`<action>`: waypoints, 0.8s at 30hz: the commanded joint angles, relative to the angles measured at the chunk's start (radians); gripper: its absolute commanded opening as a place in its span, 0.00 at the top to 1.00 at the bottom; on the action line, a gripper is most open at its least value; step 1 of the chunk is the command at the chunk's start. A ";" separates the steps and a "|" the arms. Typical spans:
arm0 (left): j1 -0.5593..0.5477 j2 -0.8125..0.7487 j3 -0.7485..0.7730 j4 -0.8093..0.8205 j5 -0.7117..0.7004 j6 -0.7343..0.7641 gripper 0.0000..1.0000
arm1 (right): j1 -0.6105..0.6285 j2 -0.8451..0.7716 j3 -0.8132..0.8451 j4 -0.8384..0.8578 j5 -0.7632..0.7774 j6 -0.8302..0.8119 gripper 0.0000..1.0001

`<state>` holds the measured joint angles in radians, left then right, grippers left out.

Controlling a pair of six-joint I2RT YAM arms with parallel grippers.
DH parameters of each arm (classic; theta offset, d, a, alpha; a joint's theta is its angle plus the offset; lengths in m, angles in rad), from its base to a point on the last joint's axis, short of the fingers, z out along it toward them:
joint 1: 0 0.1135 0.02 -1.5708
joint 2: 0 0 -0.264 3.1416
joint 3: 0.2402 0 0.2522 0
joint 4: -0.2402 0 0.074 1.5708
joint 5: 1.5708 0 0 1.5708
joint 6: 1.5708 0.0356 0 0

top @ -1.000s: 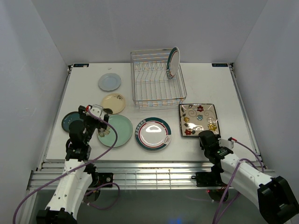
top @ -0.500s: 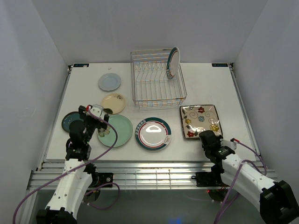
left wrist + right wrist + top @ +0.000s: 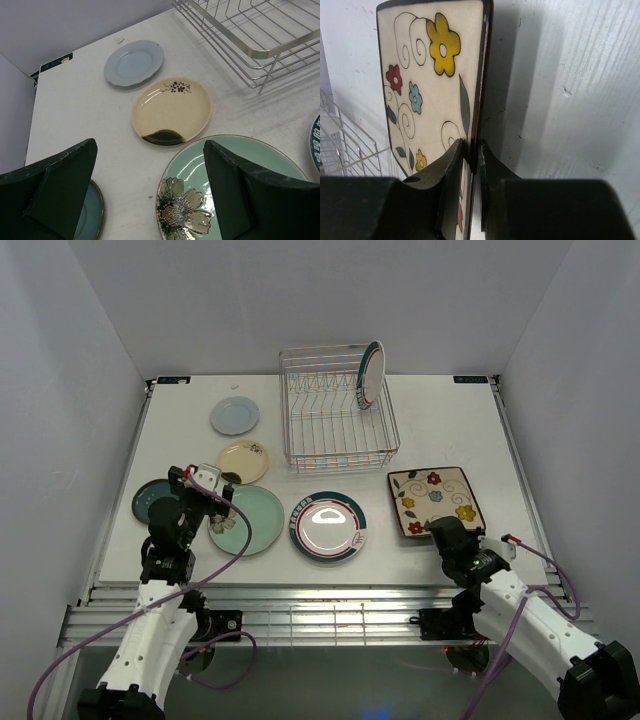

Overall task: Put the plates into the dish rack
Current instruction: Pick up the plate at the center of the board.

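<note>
The square floral plate (image 3: 437, 499) lies right of centre, and my right gripper (image 3: 443, 531) is shut on its near edge. The right wrist view shows that plate (image 3: 425, 75) tilted, its flowered face in view, its rim pinched between the fingers of the gripper (image 3: 472, 150). My left gripper (image 3: 205, 502) hangs open over the gap between the dark teal plate (image 3: 92, 210) and the pale green plate (image 3: 185, 175), holding nothing. A white plate with a teal-red rim (image 3: 370, 373) stands in the dish rack (image 3: 335, 410). Another white teal-rimmed plate (image 3: 328, 526) lies flat in front of the rack.
A cream plate (image 3: 243, 461) and a blue-grey plate (image 3: 234, 416) lie left of the rack. The rack's wire corner (image 3: 250, 45) shows at the upper right of the left wrist view. White walls enclose the table on three sides.
The right gripper has tightened on the square plate's near edge. The plate has turned and slid slightly right with the arm. The left arm has not moved.
</note>
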<state>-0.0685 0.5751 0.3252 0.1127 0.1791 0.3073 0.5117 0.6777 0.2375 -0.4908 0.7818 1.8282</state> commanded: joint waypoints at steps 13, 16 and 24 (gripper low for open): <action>-0.004 -0.012 0.018 0.002 0.002 0.007 0.02 | 0.001 -0.090 0.079 -0.088 0.116 -0.147 0.92; -0.004 -0.014 0.020 0.002 0.002 0.006 0.02 | 0.001 -0.096 0.086 -0.068 0.114 -0.165 0.92; -0.004 -0.017 0.021 -0.001 0.002 0.009 0.02 | 0.001 -0.102 0.108 0.000 0.100 -0.241 0.92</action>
<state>-0.0685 0.5720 0.3252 0.1127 0.1791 0.3099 0.5106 0.5838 0.2955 -0.5175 0.8268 1.6493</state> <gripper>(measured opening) 0.979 0.169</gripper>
